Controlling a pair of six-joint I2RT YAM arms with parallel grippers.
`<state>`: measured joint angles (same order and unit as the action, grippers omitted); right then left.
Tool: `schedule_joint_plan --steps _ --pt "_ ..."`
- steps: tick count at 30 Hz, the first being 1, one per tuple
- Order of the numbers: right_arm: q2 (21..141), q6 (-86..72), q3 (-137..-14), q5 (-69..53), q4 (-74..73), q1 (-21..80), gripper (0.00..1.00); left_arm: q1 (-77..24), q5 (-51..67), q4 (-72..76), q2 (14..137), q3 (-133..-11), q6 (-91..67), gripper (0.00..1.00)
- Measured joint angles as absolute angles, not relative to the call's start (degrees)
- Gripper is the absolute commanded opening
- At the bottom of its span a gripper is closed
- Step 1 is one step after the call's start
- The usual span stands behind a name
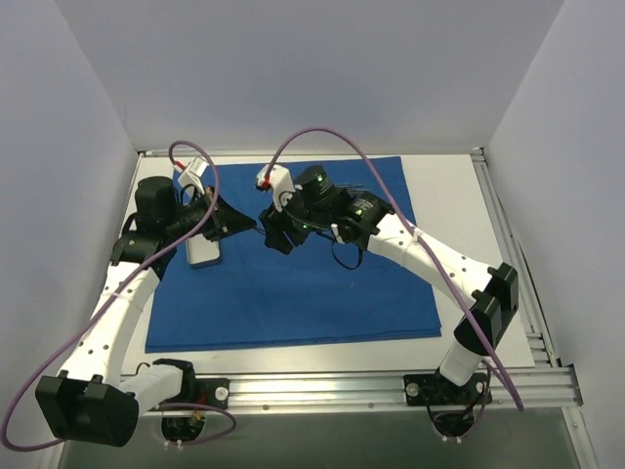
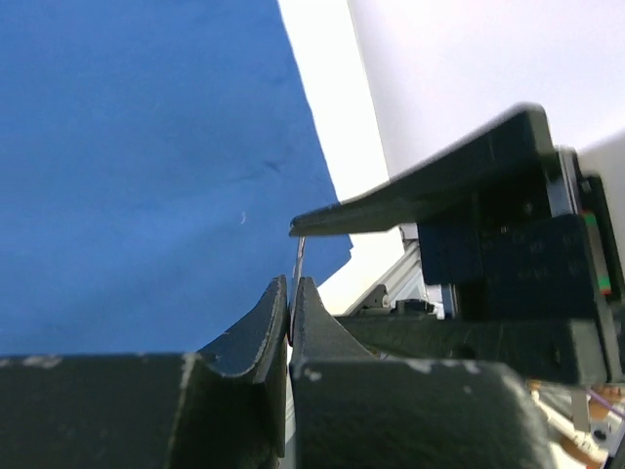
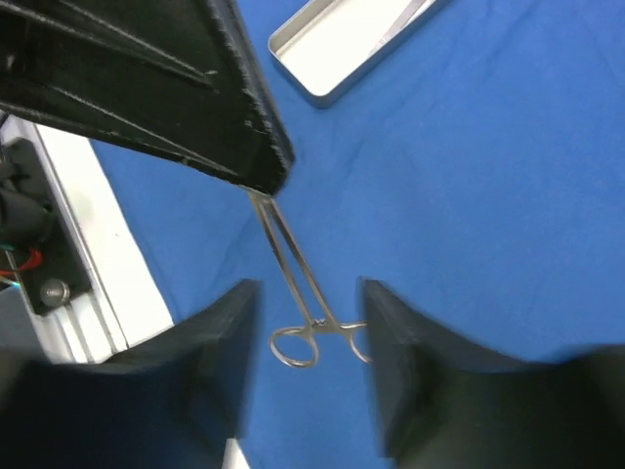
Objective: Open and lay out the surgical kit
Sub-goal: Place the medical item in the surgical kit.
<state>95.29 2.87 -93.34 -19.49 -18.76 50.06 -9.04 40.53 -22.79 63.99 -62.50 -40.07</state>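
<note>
One forceps (image 3: 293, 278) hangs above the cloth (image 1: 322, 293), toward its far left corner | left gripper (image 2: 291, 293) clamped on the tips; right gripper (image 3: 308, 327) half-open, rings apparently loose between its fingers | tray (image 1: 203, 254) at cloth's left edge | best: right closes on the rings; left then opens and lets go

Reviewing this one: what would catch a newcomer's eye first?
Both arms meet over the spread blue cloth, thin metal forceps between them: the left gripper shut on the tips, the right gripper open around the ring handles. A pale tray sits on the cloth near its left edge.
</note>
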Motion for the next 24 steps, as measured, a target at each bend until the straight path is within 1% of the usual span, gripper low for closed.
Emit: schedule_joint_plan --steps 2,5,8,9,11,12,14,15,16,17,18,21,24 --pt "96.8 3.8 -94.2 -17.9 -19.2 51.1 0.34 -9.2 39.1 -24.0 64.3 -62.5 -40.8 0.02" --pt "98.5 4.9 -94.7 -15.5 -19.8 52.5 0.33 -9.3 37.6 -25.2 64.4 -62.5 -41.4 0.02" --pt "99.4 6.0 -94.9 -13.3 -20.3 53.7 0.28 -9.4 36.6 -26.6 64.4 -62.5 -41.6 0.02" --pt "99.6 6.3 -95.2 -12.6 -20.6 54.0 0.16 -9.4 36.4 -26.9 64.4 -62.5 -41.7 0.02" --pt "100.1 7.4 -96.1 -11.8 -21.4 54.5 0.01 -9.5 35.8 -26.8 64.4 -62.5 -41.8 0.02" --pt "100.3 8.0 -96.4 -11.6 -21.6 54.7 0.0 -9.5 35.4 -26.4 64.6 -62.5 -41.8 0.07" --pt "100.6 8.6 -96.8 -9.3 -22.2 55.7 0.0 -9.4 35.4 -26.7 64.7 -62.5 -41.6 0.4" --pt "100.7 9.0 -96.8 -8.3 -22.2 56.0 0.0 -9.4 35.2 -26.6 64.8 -62.5 -41.6 0.6" --pt "100.8 9.4 -96.8 -7.0 -22.2 56.0 0.0 -9.3 35.1 -26.4 64.8 -62.5 -41.8 0.67" --pt "101.0 10.0 -96.8 -5.1 -22.2 56.0 0.0 -9.2 34.8 -26.4 64.9 -62.5 -42.0 0.71" --pt "101.1 11.0 -96.5 -3.4 -21.9 55.9 0.0 -8.9 34.6 -26.4 64.9 -62.4 -42.2 0.77" --pt "101.0 15.1 -94.9 -0.4 -21.7 54.8 0.0 -7.3 32.2 -26.5 64.9 -61.8 -42.2 0.8" --pt "101.1 20.3 -93.1 0.7 -23.0 52.5 0.0 -5.5 29.0 -27.2 64.9 -61.3 -41.6 0.8"
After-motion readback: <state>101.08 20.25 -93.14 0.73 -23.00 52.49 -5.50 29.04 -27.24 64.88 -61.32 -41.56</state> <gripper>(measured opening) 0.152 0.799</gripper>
